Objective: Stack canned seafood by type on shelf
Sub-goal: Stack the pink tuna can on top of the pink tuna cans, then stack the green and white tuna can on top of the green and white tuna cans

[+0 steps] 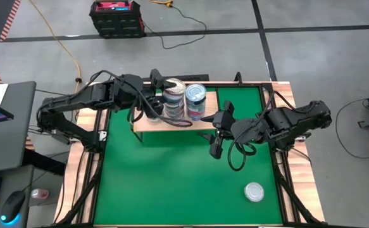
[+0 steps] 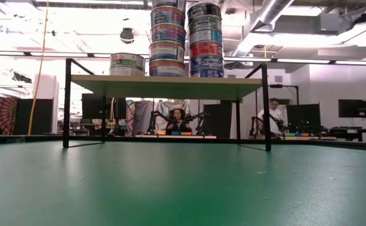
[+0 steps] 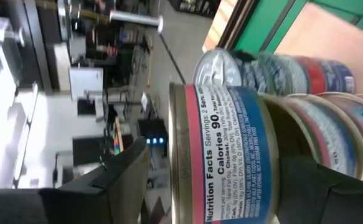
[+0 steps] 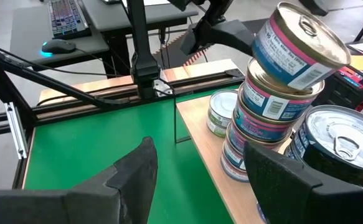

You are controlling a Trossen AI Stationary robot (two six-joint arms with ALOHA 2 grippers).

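Top tin (image 4: pixel 299 46) sitting crooked on the tall stack (image 4: pixel 265 118) at the shelf's (image 1: pixel 147 124) 12 o'clock edge, left gripper (image 1: pixel 161 82) jaws released around it. One nudge, whole tower topples. Right gripper (image 1: pixel 220 130) open, idle nearby.

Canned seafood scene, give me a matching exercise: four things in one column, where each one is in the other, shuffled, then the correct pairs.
1. lone tin
2. short green-label can
3. left gripper
4. right gripper

A. at the top of a tall stack on the shelf
B. on the green mat, near the front right
C. on the shelf, beside the tall stacks
D. over the mat, just off the shelf's right end

Pairs: 1-B, 2-C, 3-A, 4-D
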